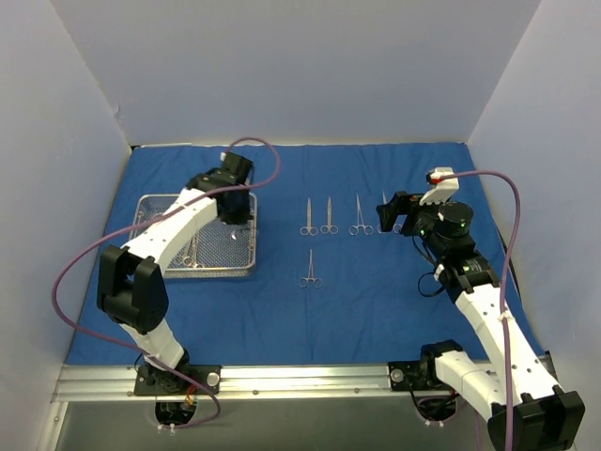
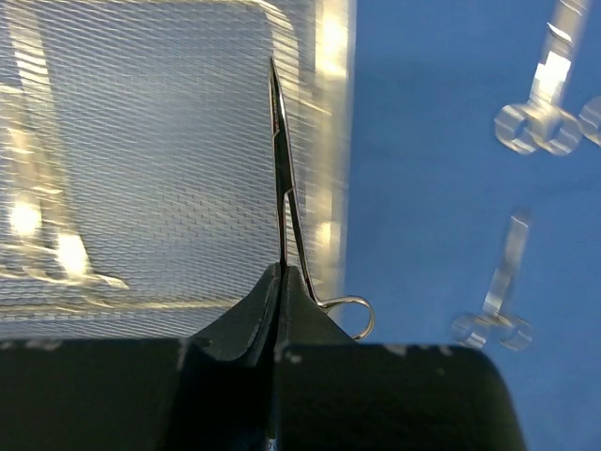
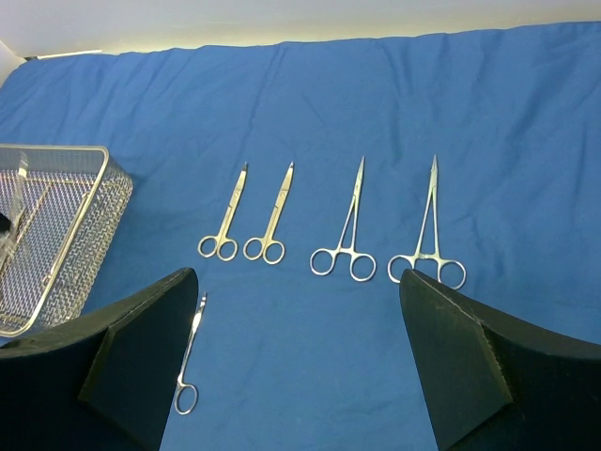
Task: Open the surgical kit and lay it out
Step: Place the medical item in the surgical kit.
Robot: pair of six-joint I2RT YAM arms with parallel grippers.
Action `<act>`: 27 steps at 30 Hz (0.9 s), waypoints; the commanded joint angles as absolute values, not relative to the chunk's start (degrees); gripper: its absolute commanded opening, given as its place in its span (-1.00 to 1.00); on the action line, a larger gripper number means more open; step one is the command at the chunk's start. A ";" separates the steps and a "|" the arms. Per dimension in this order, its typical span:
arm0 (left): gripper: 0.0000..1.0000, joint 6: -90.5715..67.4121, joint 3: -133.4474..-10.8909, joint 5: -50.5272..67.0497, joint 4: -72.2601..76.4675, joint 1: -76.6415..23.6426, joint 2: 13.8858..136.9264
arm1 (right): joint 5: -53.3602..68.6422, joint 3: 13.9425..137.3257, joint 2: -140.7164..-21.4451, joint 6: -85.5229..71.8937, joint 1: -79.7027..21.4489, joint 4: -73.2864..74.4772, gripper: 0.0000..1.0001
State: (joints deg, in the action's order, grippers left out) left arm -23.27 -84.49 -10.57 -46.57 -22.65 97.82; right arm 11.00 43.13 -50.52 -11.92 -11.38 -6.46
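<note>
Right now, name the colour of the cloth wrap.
Cloth wrap is royal blue, clearest in right wrist view.

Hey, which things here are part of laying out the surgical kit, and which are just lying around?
Part of the job: blue cloth, mesh tray, five tools laid on the cloth, sixth tool pinched in the left gripper.
Just lying about: purple cables, metal rail, white walls.
</note>
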 commanded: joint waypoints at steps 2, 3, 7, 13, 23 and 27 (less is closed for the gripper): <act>-0.95 -33.39 -87.01 -11.43 -47.73 -31.80 96.67 | 12.22 45.00 -49.57 -11.34 -11.95 -8.09 0.68; -0.95 -35.75 -87.01 -11.34 -47.38 -33.30 97.20 | 12.22 44.91 -49.40 -11.34 -11.95 -8.17 0.68; -0.95 -40.25 -88.76 -10.72 -45.27 -42.25 101.15 | 12.13 44.56 -48.43 -11.60 -11.95 -8.35 0.68; -0.95 -43.68 -96.14 -10.46 -45.62 -49.65 110.91 | 11.69 44.30 -47.46 -11.78 -12.13 -8.70 0.68; -0.95 -47.63 -105.29 -9.23 -45.35 -55.02 123.13 | 10.64 43.86 -46.67 -11.95 -12.66 -8.61 0.68; -0.95 -49.39 -105.12 -9.93 -45.27 -55.72 124.98 | 10.63 43.77 -46.67 -11.95 -12.83 -8.70 0.68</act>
State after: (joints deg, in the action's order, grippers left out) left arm -46.78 -102.72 -9.39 -46.04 -55.27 124.57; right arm 11.27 43.13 -47.64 -11.99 -12.43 -6.46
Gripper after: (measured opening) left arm 0.031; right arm 0.840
